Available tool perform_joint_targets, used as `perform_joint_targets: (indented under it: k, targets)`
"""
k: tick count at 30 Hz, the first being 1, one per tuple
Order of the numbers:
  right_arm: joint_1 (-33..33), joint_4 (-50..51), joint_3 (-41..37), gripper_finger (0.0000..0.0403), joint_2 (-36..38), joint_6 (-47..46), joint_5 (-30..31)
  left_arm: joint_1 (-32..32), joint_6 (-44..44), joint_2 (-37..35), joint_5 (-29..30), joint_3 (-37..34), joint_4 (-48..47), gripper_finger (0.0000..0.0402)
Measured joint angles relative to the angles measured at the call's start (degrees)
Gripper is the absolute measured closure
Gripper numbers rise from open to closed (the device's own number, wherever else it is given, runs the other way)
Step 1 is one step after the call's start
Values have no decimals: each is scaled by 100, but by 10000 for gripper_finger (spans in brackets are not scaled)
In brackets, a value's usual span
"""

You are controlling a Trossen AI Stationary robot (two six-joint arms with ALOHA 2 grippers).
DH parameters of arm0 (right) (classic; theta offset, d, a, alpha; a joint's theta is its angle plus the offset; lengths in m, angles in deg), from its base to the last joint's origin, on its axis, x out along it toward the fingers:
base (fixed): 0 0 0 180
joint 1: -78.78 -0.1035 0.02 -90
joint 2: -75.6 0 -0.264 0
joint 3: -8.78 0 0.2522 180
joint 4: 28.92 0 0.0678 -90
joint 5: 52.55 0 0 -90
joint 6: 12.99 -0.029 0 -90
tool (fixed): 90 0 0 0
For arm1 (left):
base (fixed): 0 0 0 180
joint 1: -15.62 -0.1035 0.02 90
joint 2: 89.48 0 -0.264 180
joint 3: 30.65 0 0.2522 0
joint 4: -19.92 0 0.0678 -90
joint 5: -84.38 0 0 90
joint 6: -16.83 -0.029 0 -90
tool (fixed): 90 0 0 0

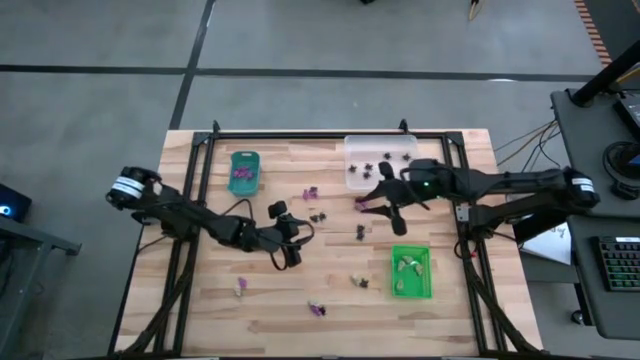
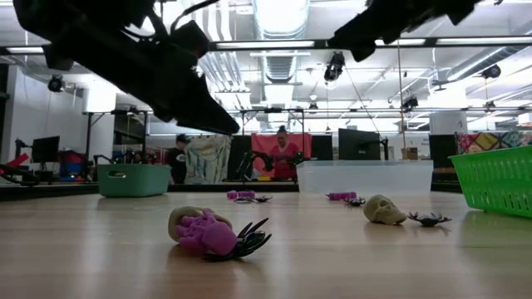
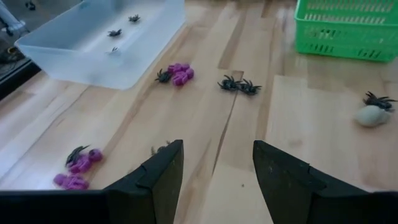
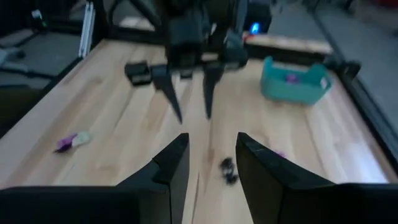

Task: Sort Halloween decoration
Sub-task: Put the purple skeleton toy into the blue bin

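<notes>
The Halloween decoration lies scattered on the wooden table [image 1: 200, 320]: purple pieces [image 3: 180, 73], black spiders [image 3: 239, 84] and cream skulls [image 3: 372, 115]. My left gripper [image 3: 217, 168] hangs open above the table's middle [image 1: 296, 240], with nothing between its fingers. My right gripper [image 4: 212, 155] is open over the table in front of the clear tray [image 1: 378, 205], facing the left gripper [image 4: 191, 106]. It too has nothing between its fingers; a black piece [image 4: 228, 169] lies on the table beyond them.
A teal tray [image 1: 244, 172] with purple pieces stands at the far left. The clear tray [image 1: 380, 160], far middle, holds black spiders. A green tray [image 1: 411, 270] with cream skulls is at the near right. A mixed clump [image 2: 212, 232] lies near the front edge.
</notes>
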Motion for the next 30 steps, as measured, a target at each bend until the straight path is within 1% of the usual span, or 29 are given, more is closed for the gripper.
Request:
perform_joint_targets:
  k: [4, 7, 15, 20, 23, 25, 27, 30]
  targets:
    - [-2, -1108, -605, 284, 263, -88, -2, -73, -65, 352, 2, 0, 394, 224]
    - [-2, -1531, -894, 284, 361, -312, -1, -92, -41, 578, 2, 25, 461, 224]
    - [-2, -1530, -1151, 284, 366, -752, 0, -101, -137, 1020, -143, 363, 458, 224]
    - [-2, -1532, -1157, 284, 337, -765, 0, -142, -292, 1208, -144, 503, 447, 224]
    - [-2, -1534, -1155, 284, 335, -813, 12, -177, -298, 1218, -142, 516, 452, 224]
    - [-2, -1649, -1158, 284, 312, -1077, 196, -200, -320, 1211, -143, 493, 439, 224]
    - [0, -1962, -1128, 284, 266, -1228, 410, -215, -355, 1120, -140, 455, 252, 224]
    - [7, -2159, -929, 284, 132, -1076, 568, -225, -359, 859, -164, 450, -266, 224]
